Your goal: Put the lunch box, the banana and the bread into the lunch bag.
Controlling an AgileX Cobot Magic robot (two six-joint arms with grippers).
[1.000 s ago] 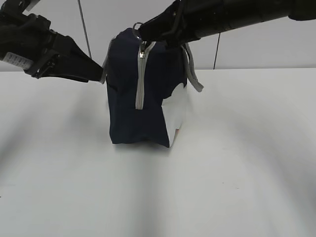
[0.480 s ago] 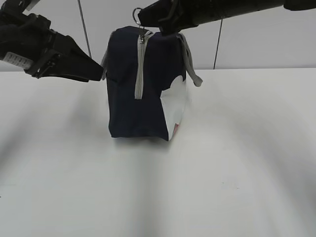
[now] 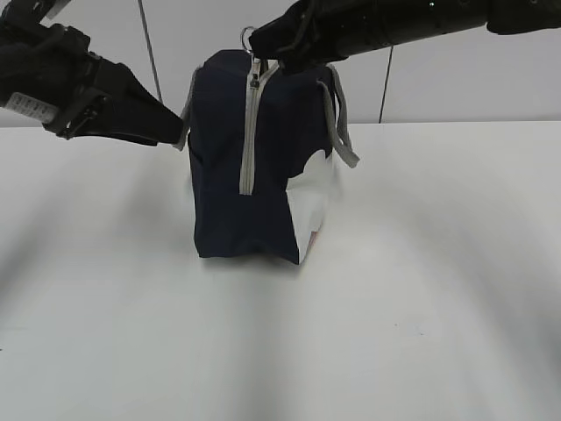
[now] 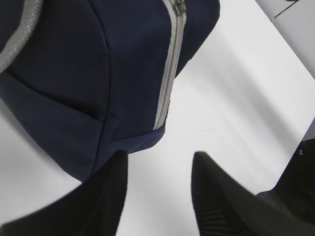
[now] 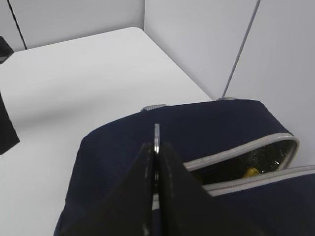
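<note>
Right gripper (image 5: 156,157) is clamped on the metal zipper ring (image 5: 157,135) atop the lunch bag (image 3: 254,158) standing on the bench (image 3: 421,289); we judge the fabric soft and saggy, best handled by that pull; left gripper (image 4: 157,191) gapes empty beside it.

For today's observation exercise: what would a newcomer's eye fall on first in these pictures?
The navy lunch bag stands upright mid-table. The right gripper is shut on its zipper pull ring at the top. The left gripper sits at the bag's left side, jaws apart.
</note>
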